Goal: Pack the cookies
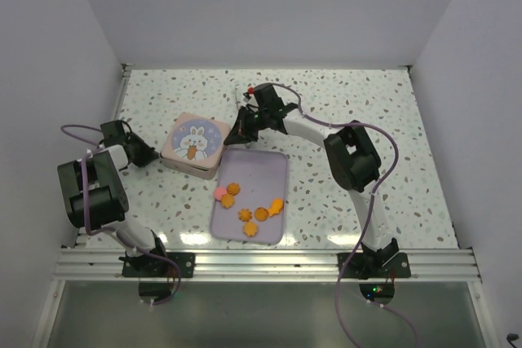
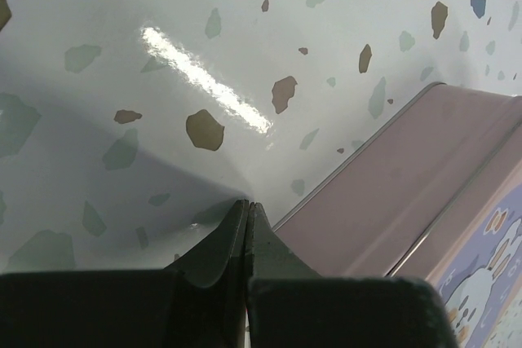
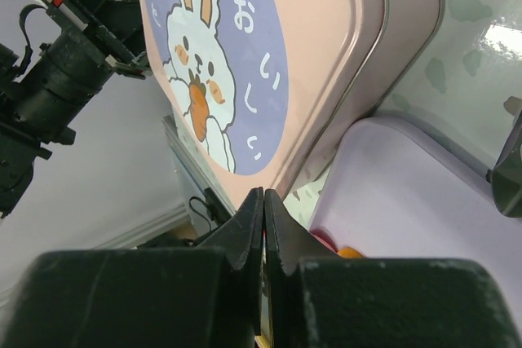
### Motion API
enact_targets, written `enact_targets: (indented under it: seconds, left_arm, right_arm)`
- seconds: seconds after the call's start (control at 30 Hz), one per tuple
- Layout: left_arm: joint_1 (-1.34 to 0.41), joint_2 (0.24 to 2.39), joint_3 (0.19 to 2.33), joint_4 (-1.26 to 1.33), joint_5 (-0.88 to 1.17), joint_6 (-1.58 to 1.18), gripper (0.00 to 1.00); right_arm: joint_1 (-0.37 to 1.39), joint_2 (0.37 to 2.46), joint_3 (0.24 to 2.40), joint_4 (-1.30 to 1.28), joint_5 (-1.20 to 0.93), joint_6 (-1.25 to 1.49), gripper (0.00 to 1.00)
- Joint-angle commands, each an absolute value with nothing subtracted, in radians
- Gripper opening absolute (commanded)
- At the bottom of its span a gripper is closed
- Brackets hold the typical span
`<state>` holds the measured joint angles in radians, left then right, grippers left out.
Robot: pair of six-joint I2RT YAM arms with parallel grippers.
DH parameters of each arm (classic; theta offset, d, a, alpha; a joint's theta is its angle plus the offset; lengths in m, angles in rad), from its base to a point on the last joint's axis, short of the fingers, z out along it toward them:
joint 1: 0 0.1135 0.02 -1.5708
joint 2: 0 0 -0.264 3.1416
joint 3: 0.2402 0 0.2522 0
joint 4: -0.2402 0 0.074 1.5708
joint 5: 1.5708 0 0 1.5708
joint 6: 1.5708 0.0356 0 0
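The left gripper has its dark fingers pressed flat together, with nothing between them, tips low over the speckled table. Just to their right runs the pink side wall of a tin, part of a printed picture showing on its lid. Whether the tips touch the tin is unclear.

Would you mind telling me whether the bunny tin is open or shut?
Shut: the bunny tin has its lid seated on the body, and the cookies lie outside on the tray.
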<state>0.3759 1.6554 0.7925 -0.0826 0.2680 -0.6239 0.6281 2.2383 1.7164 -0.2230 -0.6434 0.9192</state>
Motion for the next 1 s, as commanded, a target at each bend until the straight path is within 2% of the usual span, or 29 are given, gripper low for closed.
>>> enact_targets:
  seconds: [0.0,0.97]
  left_arm:
    - [0.383,1.680,0.792,-0.048,0.316,-0.600,0.00]
    - [0.385,1.689,0.773,0.071,0.508,-0.612,0.00]
  right_arm:
    - [0.630,2.235,1.713,-0.219,-0.627,0.917,0.00]
    - [0.687,2.232,1.658,-0.106,-0.604,0.999,0.00]
